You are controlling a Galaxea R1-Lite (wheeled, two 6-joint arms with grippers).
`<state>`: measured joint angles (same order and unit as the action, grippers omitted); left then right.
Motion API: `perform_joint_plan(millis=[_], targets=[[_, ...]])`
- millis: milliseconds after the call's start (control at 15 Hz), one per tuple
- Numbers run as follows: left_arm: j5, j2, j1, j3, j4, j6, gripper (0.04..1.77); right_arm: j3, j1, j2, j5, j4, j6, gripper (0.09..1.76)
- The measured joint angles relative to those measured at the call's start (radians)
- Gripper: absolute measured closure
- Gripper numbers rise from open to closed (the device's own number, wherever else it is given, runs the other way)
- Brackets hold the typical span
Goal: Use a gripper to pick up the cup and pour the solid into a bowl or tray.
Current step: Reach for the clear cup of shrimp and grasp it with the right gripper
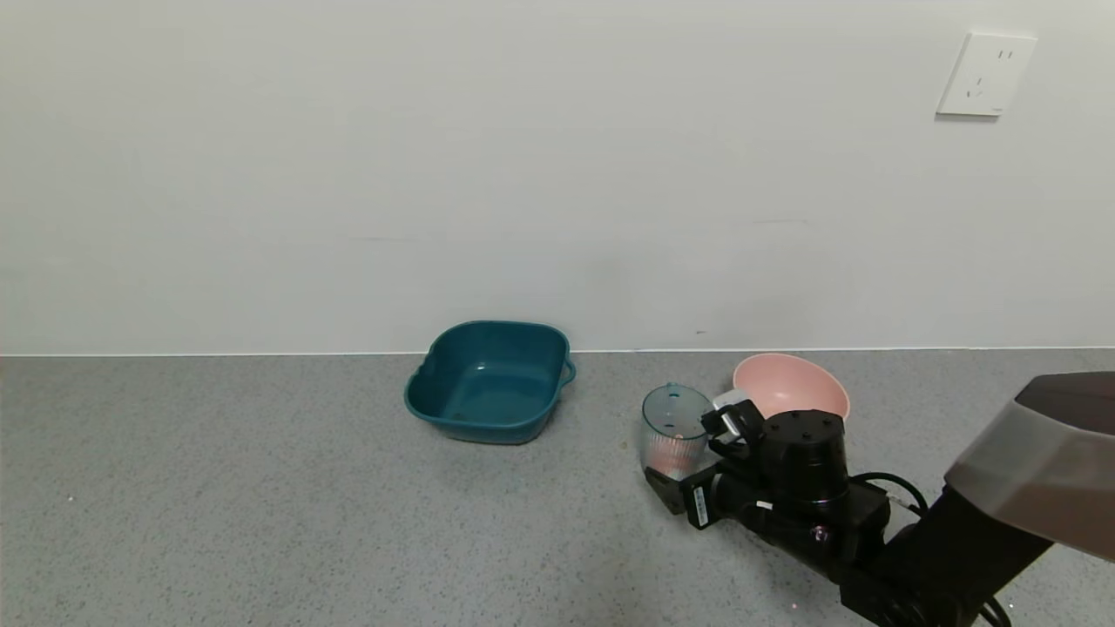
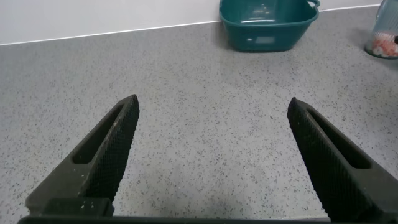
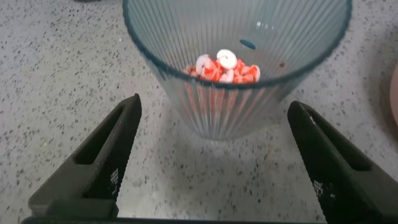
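Note:
The ribbed blue-tinted cup (image 1: 672, 428) stands upright on the grey counter, right of the teal basin (image 1: 489, 380). It holds the solid (image 3: 222, 67), white and orange-red pieces at its bottom. My right gripper (image 1: 697, 457) is open at the cup's near right side. In the right wrist view the gripper (image 3: 212, 104) has the cup (image 3: 236, 56) standing between its spread fingertips (image 3: 127, 115), with gaps on both sides. My left gripper (image 2: 212, 102) is open and empty over bare counter, far from the basin (image 2: 267, 28) and the cup (image 2: 385, 28); it is out of the head view.
A round pink bowl (image 1: 791, 386) stands upright just behind the right gripper, close to the cup. A white wall runs along the counter's back edge, with a socket (image 1: 984, 74) at upper right. Bare counter (image 1: 261, 505) spreads to the left and in front of the basin.

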<state>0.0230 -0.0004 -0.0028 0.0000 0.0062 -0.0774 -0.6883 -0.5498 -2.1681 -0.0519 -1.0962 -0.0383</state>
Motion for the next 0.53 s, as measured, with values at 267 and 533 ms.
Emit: perform_joint_plan(millis=[267,533], targets=[[0.0,0.0,0.0,0.0,0.0,0.0,0.09,-0.052,0.002,-0.046,0.0,-0.005,0.0,0.14],[0.0,0.0,0.0,0.0,0.0,0.0,0.09,-0.104,0.007,-0.085,0.0,-0.006,0.001,0.14]])
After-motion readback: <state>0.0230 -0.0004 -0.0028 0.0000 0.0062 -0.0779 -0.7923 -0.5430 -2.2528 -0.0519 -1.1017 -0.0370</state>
